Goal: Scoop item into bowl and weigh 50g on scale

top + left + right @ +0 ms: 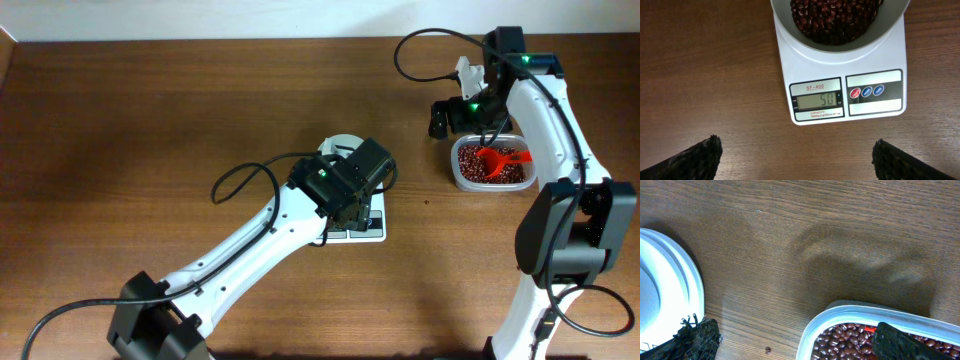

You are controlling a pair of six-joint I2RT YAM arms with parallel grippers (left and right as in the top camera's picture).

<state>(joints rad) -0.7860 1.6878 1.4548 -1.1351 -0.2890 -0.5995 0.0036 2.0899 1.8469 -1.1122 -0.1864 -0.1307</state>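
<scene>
Hovering with the left gripper (797, 159) spread wide and holding nothing, dark padded fingertips (700, 157) framing bare table just short of the scale (785, 65). Showing 50 on the grey display (816, 101), beside the round buttons (867, 91). Carrying on the platform the white bowl (887, 25), filled with red-brown beans (835, 17). Judging the target weight as reached.

Hanging likewise open and empty with the right gripper (797, 340), well apart from the scale, above the clear tub (840, 311) of spare beans, a red scoop (497, 157) lying in it.

Expecting hard, light, loose grains, rolling and scattering readily; moving them by the scoop's handle rather than pinching. Treating the bowl as light, rigid, smooth-walled and likely slippery; pinching across its rim if lifting.
</scene>
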